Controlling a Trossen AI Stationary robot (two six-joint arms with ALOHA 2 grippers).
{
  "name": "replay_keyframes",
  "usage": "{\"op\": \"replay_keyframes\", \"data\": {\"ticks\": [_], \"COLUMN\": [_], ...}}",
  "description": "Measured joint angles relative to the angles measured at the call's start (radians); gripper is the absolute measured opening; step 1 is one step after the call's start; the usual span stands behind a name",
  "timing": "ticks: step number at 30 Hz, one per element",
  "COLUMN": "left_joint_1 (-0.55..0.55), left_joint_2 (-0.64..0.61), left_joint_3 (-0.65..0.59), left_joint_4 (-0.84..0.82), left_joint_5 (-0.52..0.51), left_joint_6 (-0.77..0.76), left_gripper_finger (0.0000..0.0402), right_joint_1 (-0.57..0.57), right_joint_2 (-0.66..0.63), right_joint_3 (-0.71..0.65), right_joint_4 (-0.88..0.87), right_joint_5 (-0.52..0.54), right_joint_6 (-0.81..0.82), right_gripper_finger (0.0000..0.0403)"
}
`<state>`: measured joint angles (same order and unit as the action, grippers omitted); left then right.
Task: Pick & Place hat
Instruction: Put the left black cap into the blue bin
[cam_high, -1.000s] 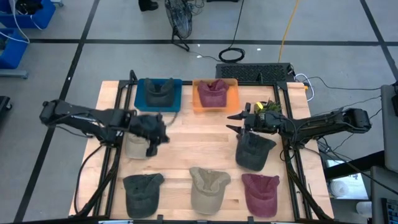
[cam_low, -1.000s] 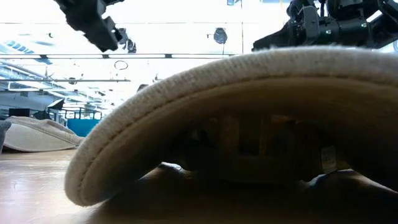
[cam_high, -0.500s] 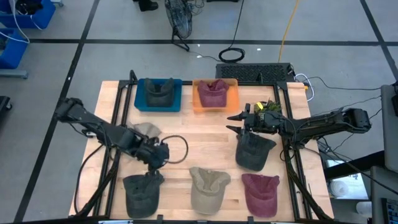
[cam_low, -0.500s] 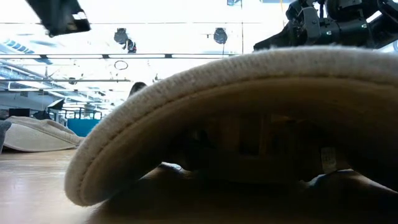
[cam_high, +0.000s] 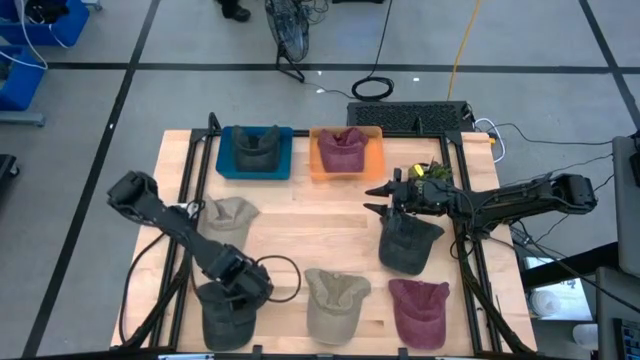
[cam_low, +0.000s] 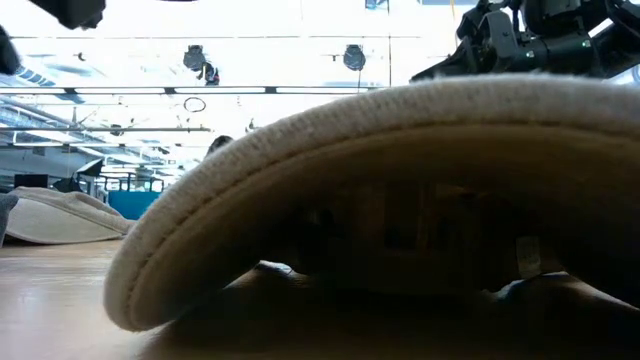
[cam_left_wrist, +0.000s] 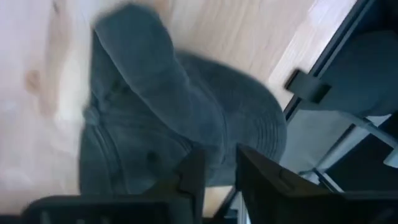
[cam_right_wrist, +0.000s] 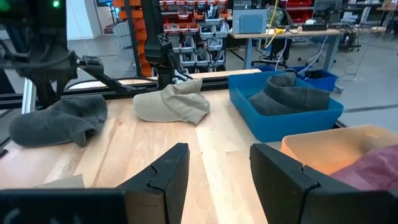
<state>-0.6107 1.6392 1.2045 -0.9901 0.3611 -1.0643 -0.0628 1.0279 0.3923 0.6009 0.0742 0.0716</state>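
Several caps lie on the wooden table. A dark grey hat (cam_high: 226, 315) lies flat at the near left, and my left gripper (cam_high: 241, 292) hangs just above it, pointing steeply down. In the left wrist view its fingers (cam_left_wrist: 221, 180) stand a little apart over the hat's crown (cam_left_wrist: 186, 118), clear of it. A beige hat (cam_high: 229, 213) lies flat farther back on the left. At the right, my right gripper (cam_right_wrist: 214, 177) waits level and open above another dark grey hat (cam_high: 408, 245).
A beige hat (cam_high: 335, 303) and a maroon hat (cam_high: 418, 310) lie along the near edge. At the far edge, a blue tray (cam_high: 226, 162) holds a dark hat and an orange tray (cam_high: 374, 160) a maroon one. The beige brim (cam_low: 350, 200) fills the low view.
My left gripper has swung from beside the beige hat at the far left toward the table's near edge, sinking and rolling its wrist, and now hangs over the dark grey hat at the near left. The hats lie where they were.
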Motion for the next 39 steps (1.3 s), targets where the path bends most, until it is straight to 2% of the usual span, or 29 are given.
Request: {"op": "replay_keyframes", "data": {"ticks": [8,13,16,26,39], "left_joint_1": [-0.049,-0.104,-0.137,-0.178,-0.204], "left_joint_2": [0.043,0.042,0.041,0.041,0.059], "left_joint_3": [0.000,0.000,0.000,0.000,-0.019], "left_joint_4": [0.020,0.051,0.057,0.051,0.058], "left_joint_5": [0.009,0.023,0.005,-0.188,-0.206], "left_joint_6": [-0.115,-0.132,-0.102,-0.074,-0.084], "left_gripper_finger": [0.0199,0.0233,0.0236,0.0213,0.0212], "right_joint_1": [0.037,0.057,0.059,0.059,0.059], "right_joint_2": [0.000,0.000,0.000,0.000,0.000], "right_joint_3": [0.000,0.000,0.000,0.000,0.000], "right_joint_4": [-0.003,0.000,0.000,0.000,-0.001], "right_joint_5": [0.000,0.002,0.002,0.003,0.003], "right_joint_6": [0.020,0.001,-0.006,-0.005,-0.005], "right_gripper_finger": [0.0155,0.0155,0.0155,0.0155,0.0155]}}
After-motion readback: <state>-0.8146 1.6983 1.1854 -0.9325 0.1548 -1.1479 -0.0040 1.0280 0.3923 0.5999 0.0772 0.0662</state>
